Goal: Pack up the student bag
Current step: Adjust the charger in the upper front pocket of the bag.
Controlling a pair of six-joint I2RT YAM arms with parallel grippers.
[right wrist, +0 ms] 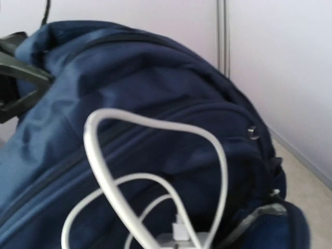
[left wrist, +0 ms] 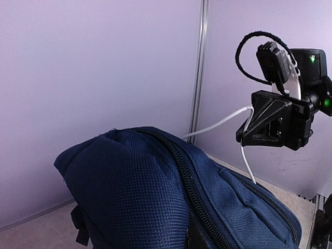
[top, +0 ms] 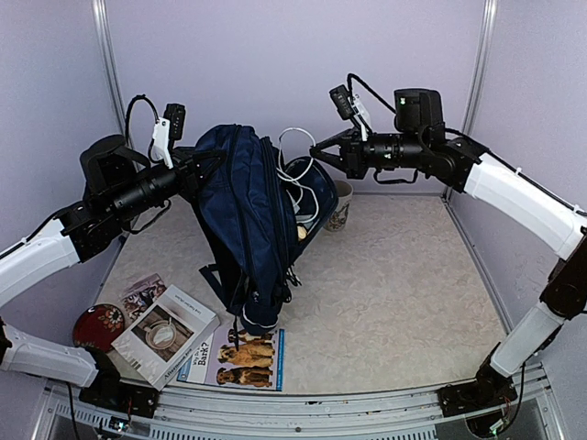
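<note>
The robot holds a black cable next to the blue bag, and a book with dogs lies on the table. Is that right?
Almost. The cable is white, not black; the right wrist view shows it looping in front of the blue bag. The right gripper holds it beside the bag, and the book with dogs does lie on the table.

The student bag point(top: 246, 229) stood mid-worktop point(top: 394, 284). A cable point(top: 295, 174) looped against its right side, a cup point(top: 339, 206) sat behind-right, and books point(top: 165, 332) and a booklet point(top: 240, 356) lay before it, leftward.
</note>
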